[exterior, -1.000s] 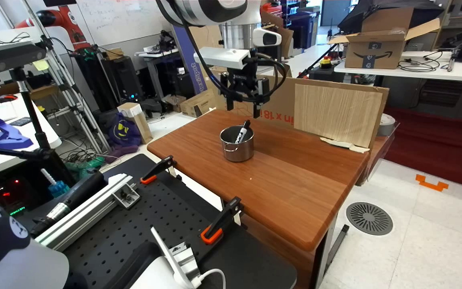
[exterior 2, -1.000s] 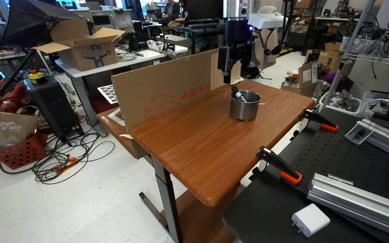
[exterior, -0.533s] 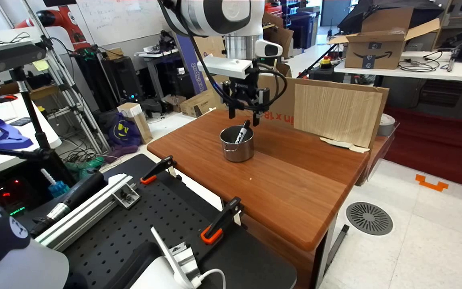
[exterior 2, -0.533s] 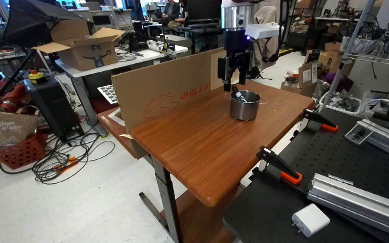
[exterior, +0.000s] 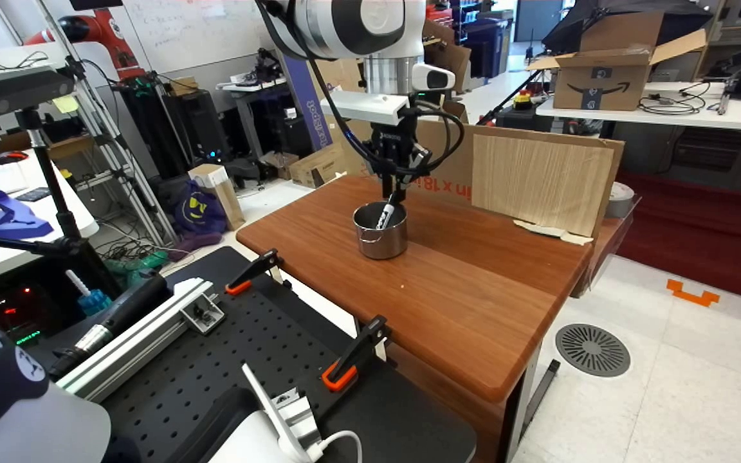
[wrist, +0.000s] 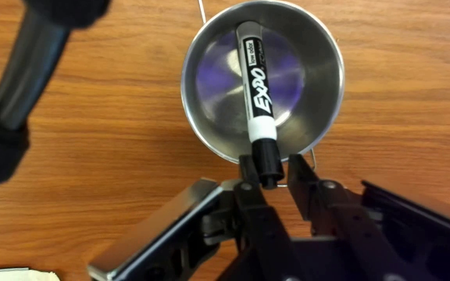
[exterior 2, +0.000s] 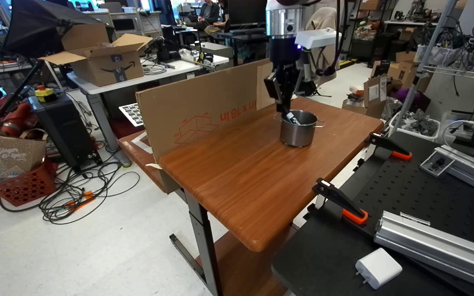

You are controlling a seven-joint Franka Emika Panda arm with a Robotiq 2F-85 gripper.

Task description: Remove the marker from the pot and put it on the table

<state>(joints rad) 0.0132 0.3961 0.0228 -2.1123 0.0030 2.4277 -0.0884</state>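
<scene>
A silvery metal pot (exterior: 380,245) with thin wire handles stands upright on the reddish-brown table (exterior: 467,302). Leaning inside it is an Expo marker (wrist: 257,84), grey and black with a white band, its black cap rising past the rim. My gripper (wrist: 272,166) points down at that cap, jaws drawn close around it. In the wrist view the left finger (wrist: 247,168) overlaps the cap's side, while a narrow strip of wood shows between the cap and the right finger (wrist: 302,175). Both exterior views put the fingertips just above the pot's rim; there the gripper hides the cap's end.
A cardboard panel (exterior 2: 208,107) stands upright along the table's far edge. Two clamps (exterior: 357,354) with orange pads sit at the near edge, beside the black perforated bench (exterior: 210,373). A dark cable part (wrist: 29,70) blurs the wrist view's upper left.
My gripper has come down to the marker's cap, and its jaws have gone from wide apart to nearly together. The marker has tipped slightly; the pot has not moved.
</scene>
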